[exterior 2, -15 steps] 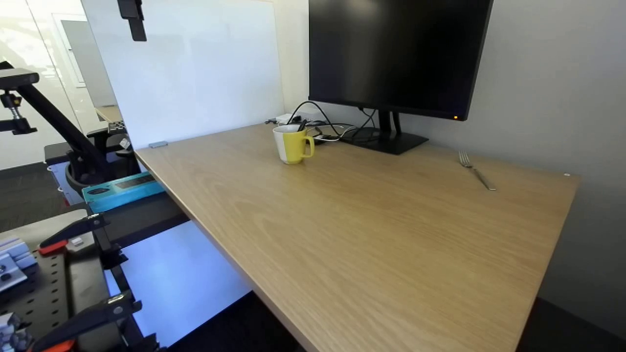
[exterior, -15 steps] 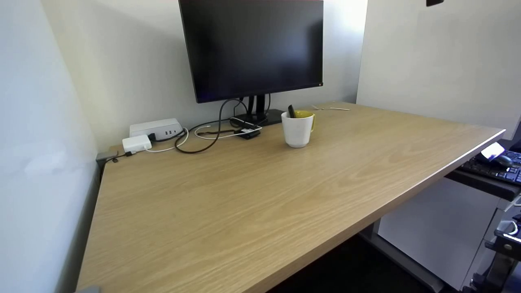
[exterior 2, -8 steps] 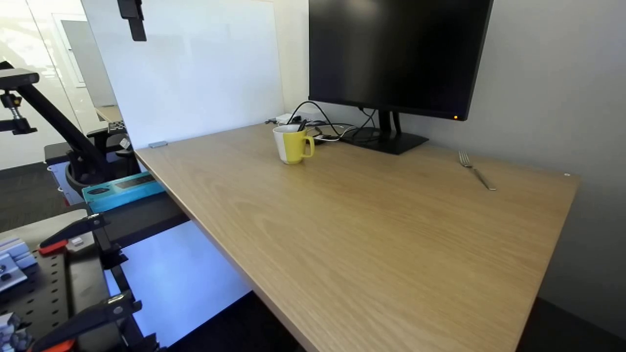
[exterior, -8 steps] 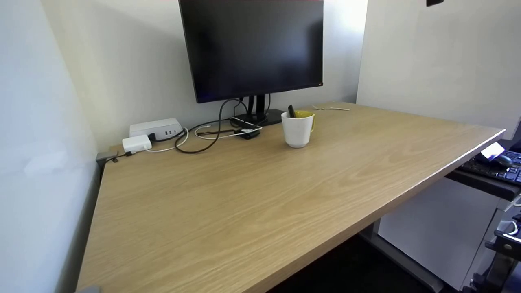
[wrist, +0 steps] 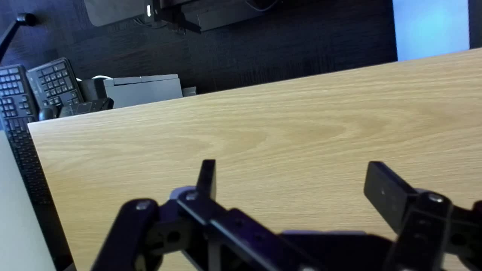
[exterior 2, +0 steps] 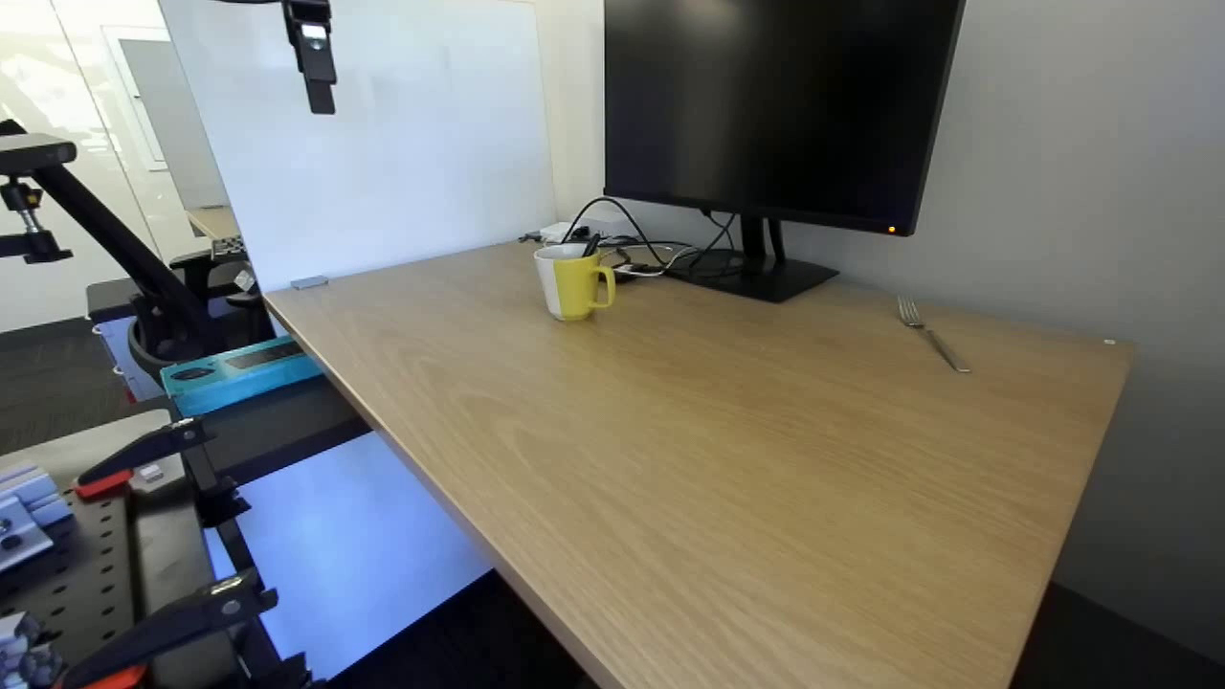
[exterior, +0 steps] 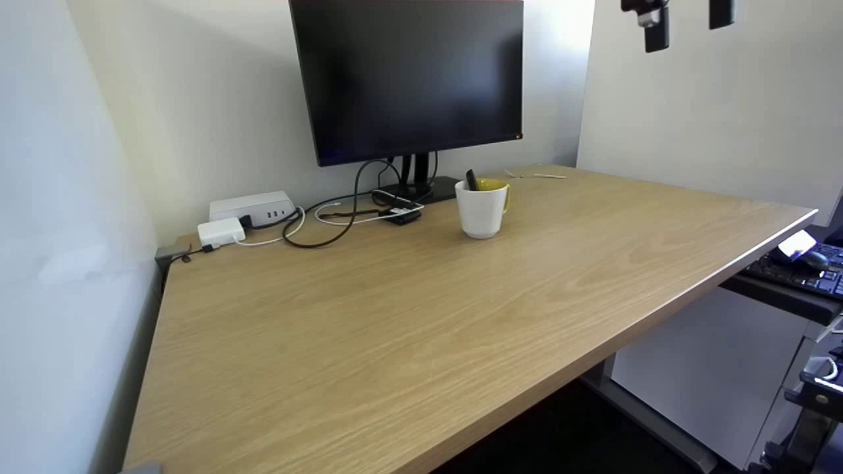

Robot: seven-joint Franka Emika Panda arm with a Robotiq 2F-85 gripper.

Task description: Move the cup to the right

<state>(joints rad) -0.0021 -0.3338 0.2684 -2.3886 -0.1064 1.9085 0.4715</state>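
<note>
The cup (exterior: 481,214) stands upright on the wooden desk (exterior: 395,342), in front of the monitor. It is white on one side and yellow on the other, with a yellow handle. A black item pokes above its rim. It also shows in an exterior view (exterior 2: 574,285) and is out of the wrist view. My gripper (exterior: 689,29) hangs high above the desk, well apart from the cup, at the top of both exterior views (exterior 2: 322,96). In the wrist view my gripper (wrist: 292,171) has its fingers wide apart, with desk surface and things past its edge showing beyond them.
The monitor (exterior: 411,79) stands behind the cup. Cables (exterior: 323,243) and a white box (exterior: 253,209) lie at the back. A fork (exterior 2: 928,335) lies near the wall. The desk's front edge (exterior: 612,342) drops to the floor. A whiteboard panel (exterior 2: 383,144) borders one end.
My gripper has come down further into both exterior views; in one of them both fingertips now show where one tip showed before. The cup has not moved.
</note>
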